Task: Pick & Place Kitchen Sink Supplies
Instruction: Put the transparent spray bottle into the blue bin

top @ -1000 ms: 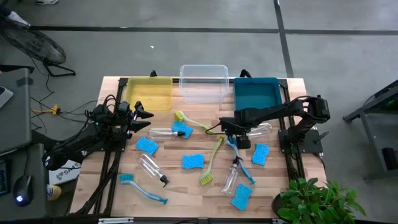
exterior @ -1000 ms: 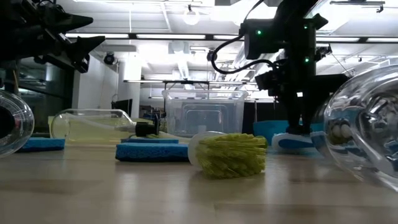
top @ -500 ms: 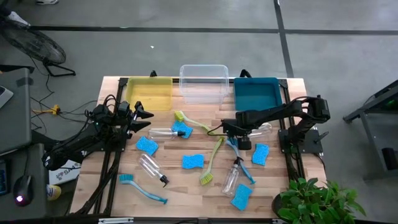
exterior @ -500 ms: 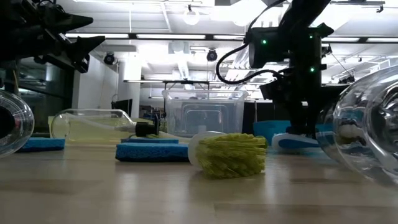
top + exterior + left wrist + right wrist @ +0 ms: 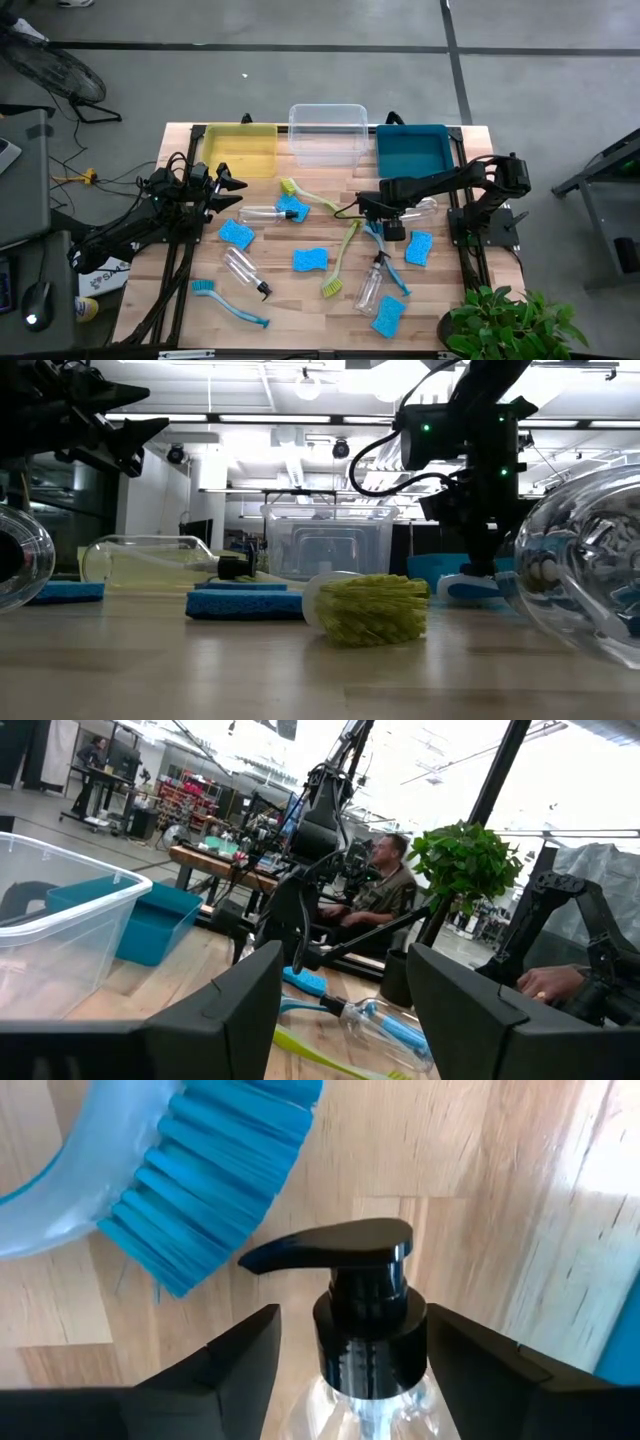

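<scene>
Right gripper (image 5: 345,1355) low over the wood-plank counter (image 5: 300,295), jaws spread wide either side of a clear spray bottle's (image 5: 417,207) glossy black pump nozzle, not pinching. Blue bristled brush head (image 5: 215,1175) just beside. Left gripper (image 5: 232,190) hovers near the yellow bin (image 5: 240,150), jaws apparently parted.

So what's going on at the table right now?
The right gripper is down over a clear spray bottle beside a blue brush head, its fingers open on either side of the black nozzle, not yet gripping. The left gripper waits near the yellow bin. All three bins look empty.
</scene>
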`<state>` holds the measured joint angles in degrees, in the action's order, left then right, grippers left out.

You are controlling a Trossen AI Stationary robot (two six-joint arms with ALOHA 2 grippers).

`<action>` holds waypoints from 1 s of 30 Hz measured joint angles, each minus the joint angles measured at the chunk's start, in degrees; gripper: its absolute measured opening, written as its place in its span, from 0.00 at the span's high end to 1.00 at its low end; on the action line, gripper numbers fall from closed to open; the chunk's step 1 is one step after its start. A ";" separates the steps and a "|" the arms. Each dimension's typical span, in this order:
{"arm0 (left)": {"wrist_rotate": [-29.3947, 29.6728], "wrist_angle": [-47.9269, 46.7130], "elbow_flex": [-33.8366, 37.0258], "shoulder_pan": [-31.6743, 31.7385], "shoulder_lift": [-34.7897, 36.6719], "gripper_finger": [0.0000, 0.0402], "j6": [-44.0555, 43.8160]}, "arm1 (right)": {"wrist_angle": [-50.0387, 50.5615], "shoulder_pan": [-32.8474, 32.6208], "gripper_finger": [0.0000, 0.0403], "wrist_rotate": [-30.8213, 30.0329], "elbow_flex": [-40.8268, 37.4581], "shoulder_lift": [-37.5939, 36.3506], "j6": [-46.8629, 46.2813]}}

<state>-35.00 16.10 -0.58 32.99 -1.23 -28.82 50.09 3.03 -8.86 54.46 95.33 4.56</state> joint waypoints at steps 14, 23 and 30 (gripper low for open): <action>0.02 -0.02 0.00 -0.02 0.00 0.48 -0.02 | -0.76 0.00 0.64 -0.02 0.00 -0.02 -0.15; 0.02 -0.02 0.02 0.00 -0.02 0.48 -0.02 | -0.26 0.00 0.67 0.26 0.41 -0.02 -2.80; 0.02 -0.01 0.00 -0.02 0.00 0.48 0.00 | 0.26 -0.02 0.67 0.38 4.26 -0.02 -3.67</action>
<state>-34.98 16.09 -0.58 32.97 -1.23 -28.83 50.35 3.01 -8.48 58.71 95.31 0.89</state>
